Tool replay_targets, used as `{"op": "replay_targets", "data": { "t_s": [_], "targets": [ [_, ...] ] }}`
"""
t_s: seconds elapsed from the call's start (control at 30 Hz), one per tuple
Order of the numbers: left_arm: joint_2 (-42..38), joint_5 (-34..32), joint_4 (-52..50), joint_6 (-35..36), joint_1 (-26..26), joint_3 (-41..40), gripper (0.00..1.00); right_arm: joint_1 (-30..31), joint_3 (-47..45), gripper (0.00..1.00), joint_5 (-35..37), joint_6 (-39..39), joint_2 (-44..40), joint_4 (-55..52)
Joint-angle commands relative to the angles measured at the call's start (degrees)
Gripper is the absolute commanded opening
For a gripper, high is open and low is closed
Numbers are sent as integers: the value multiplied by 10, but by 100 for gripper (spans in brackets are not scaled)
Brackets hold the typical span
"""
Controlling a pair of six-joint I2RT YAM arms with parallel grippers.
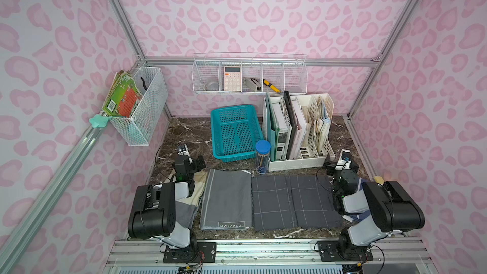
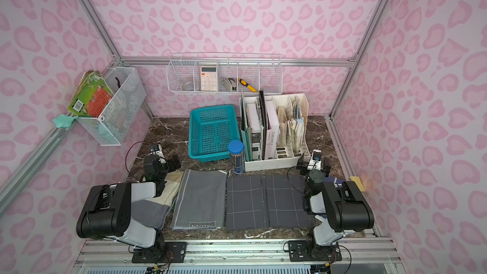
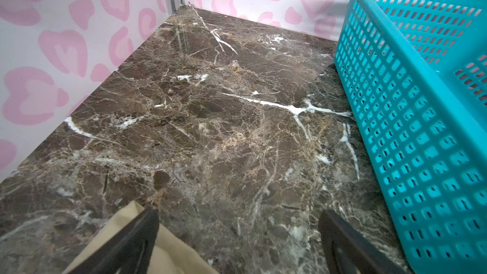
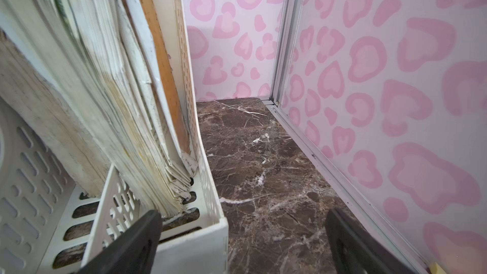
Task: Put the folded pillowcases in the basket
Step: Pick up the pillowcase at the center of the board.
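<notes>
A folded pillowcase [image 1: 226, 201] lies flat on the table [image 1: 189, 133], near the teal basket [image 1: 214, 138]; left gripper [image 3: 239, 217] and right gripper [image 4: 243, 217] hover with jaws spread, holding nothing.

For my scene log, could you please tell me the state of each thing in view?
Teal basket: empty, upright on the table.
Grey folded pillowcase: folded, flat on the table, untouched.
Checked cloth: spread flat beside it.
Pencil tube: upright, blue lid on.
Left gripper: open, holding nothing.
Right gripper: open, holding nothing.
</notes>
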Motion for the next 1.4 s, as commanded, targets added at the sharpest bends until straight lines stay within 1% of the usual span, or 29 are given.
{"op": "replay_targets", "data": {
  "t_s": [0.0, 0.6, 0.67, 0.7, 0.73, 0.77, 0.8, 0.83, 0.87, 0.93, 0.97, 1.03, 1.1, 1.13, 1.17, 1.2, 1.27, 1.3, 1.33, 1.37],
  "targets": [
    [-3, 2, 1, 3, -2, -1, 100, 0, 2, 100, 0, 2, 0, 13],
    [-3, 1, 2, 4, -2, -2, 99, 1, 0, 100, -3, 1, -1, 18],
    [-7, 4, 8, 11, -4, -5, 99, 11, -8, 100, -45, -30, -10, 26],
    [-17, 4, 8, 19, -7, -6, 99, 18, -23, 100, -52, -40, -26, 42],
    [-34, -6, 3, 32, -18, -9, 99, 25, -40, 100, -40, -49, -44, 68],
    [-48, -23, -12, 40, -31, -7, 99, 39, -46, 100, -17, -59, -69, 53],
    [-60, -48, -21, 50, -47, -8, 99, 62, -39, 100, -3, -81, -106, 11],
    [-73, -72, -24, 62, -63, -9, 99, 85, -19, 100, 8, -102, -144, -50],
    [-85, -88, -32, 71, -75, -7, 99, 104, 2, 100, 14, -106, -174, -107],
    [-125, -126, -71, 86, -103, 5, 99, 130, 54, 100, -6, -93, -231, -227],
    [-147, -140, -100, 82, -111, 17, 100, 140, 73, 100, -24, -86, -254, -270],
    [-198, -143, -182, 37, -115, 49, 99, 162, 108, 100, -35, -55, -296, -345],
    [-236, -142, -261, -23, -115, 86, 99, 169, 128, 100, -55, 6, -333, -394],
    [-249, -151, -307, -69, -115, 109, 100, 168, 136, 100, -70, 41, -352, -420],
    [-260, -162, -375, -130, -115, 139, 99, 168, 143, 100, -77, 80, -372, -452],
    [-264, -163, -439, -172, -114, 168, 99, 167, 146, 100, -67, 127, -390, -481],
    [-258, -148, -576, -269, -114, 233, 99, 164, 132, 100, -15, 252, -436, -533],
    [-251, -141, -628, -299, -113, 258, 99, 154, 119, 100, -25, 274, -458, -533],
    [-240, -133, -685, -326, -112, 282, 99, 136, 102, 100, -70, 277, -483, -521],
    [-230, -114, -723, -336, -110, 299, 99, 116, 89, 100, -120, 274, -506, -512]
  ]
}}
